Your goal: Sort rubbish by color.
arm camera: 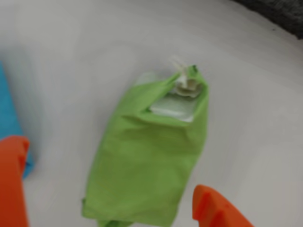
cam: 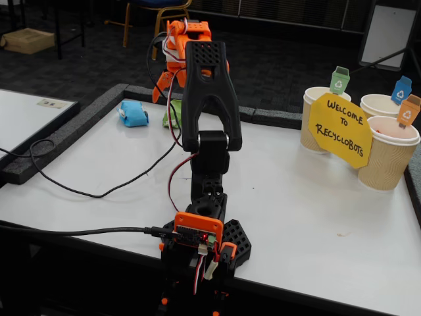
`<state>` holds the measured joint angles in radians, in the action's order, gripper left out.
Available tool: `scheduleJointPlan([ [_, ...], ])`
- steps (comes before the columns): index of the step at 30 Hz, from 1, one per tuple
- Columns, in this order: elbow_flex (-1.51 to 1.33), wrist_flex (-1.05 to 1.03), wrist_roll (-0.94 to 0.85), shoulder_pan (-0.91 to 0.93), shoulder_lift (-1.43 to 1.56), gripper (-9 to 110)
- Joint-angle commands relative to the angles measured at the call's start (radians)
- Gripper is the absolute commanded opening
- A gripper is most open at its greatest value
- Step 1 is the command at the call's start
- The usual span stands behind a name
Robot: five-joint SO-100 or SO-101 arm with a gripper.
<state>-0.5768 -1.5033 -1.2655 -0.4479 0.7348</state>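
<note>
Green wad (arm camera: 147, 161) on table between spread hand (arm camera: 118, 189) fingers, ungrasped.

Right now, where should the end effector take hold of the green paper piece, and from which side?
Grip the green paper piece across its narrow width at the middle, coming straight down from above: in the wrist view it lies flat and elongated, and the open end effector already straddles its lower end.

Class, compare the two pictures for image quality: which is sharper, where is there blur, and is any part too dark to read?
Wrist view: soft and blurred throughout, the green wad has smeared edges and the orange claw tips are fuzzy. Fixed view: much sharper, the yellow sign lettering reads clearly; the white table is evenly lit, while the floor behind is dim and the black arm loses detail.
</note>
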Motion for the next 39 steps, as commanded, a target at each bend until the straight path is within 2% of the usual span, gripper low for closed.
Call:
scheduleJointPlan([
  [1, 0.137, 0.031, -0.037, 0.058, 0.040, 27],
  [7, 0.137, 0.074, -0.048, 0.106, 0.009, 27],
  [14, 0.137, 0.075, -0.048, 0.080, -0.023, 26],
  [27, 0.132, 0.058, -0.038, 0.031, -0.029, 1],
  [32, 0.130, 0.055, -0.028, 0.038, -0.031, 0],
  [39, 0.247, 0.008, 0.114, 0.018, 0.035, 0],
])
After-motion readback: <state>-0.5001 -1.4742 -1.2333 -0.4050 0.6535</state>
